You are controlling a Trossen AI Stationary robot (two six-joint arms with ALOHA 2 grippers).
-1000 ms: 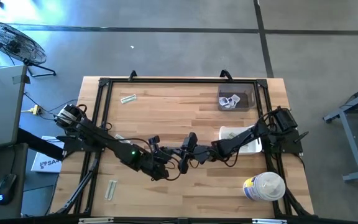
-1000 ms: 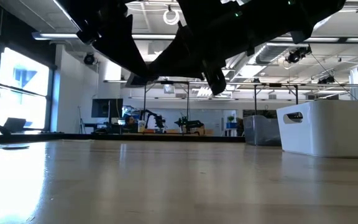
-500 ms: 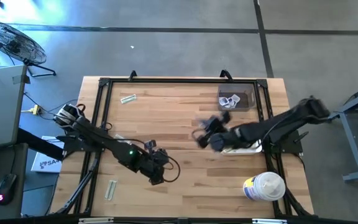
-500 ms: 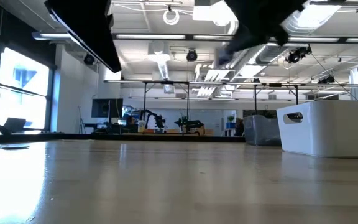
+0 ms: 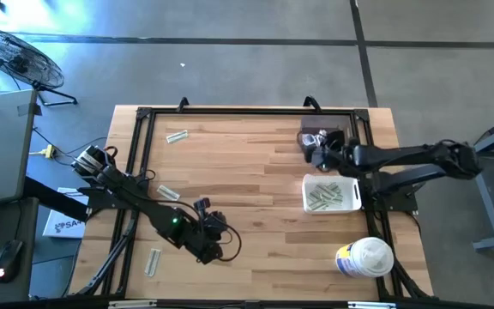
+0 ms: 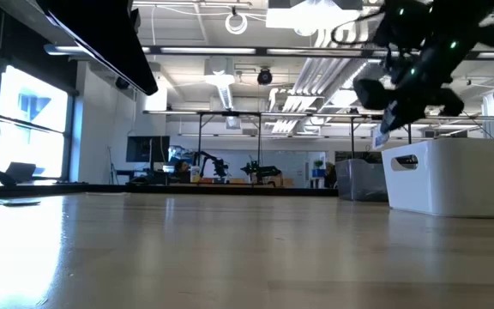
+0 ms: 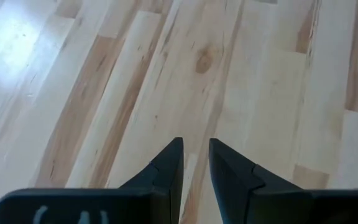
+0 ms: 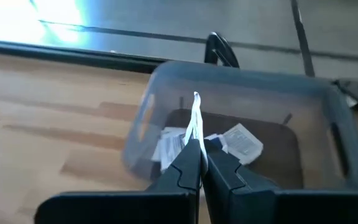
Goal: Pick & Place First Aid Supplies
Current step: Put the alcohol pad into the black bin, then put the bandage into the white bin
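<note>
A second earlier both grippers met over the middle of the table. Since then the right gripper (image 8: 196, 167) carried a thin white packet (image 8: 194, 121) away, pinched between its closed fingers, and came to hang over the clear bin (image 8: 166, 84) of square sachets (image 8: 244, 142). The left gripper (image 7: 195, 163) let go, its fingers parting a little with nothing between them, and drew back toward its own side above bare wood.

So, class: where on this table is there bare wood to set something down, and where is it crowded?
Bare: the middle, between the left gripper and the white tray. Crowded: the right side, where the right gripper holds a sachet over the clear bin, with the tub nearby.
</note>
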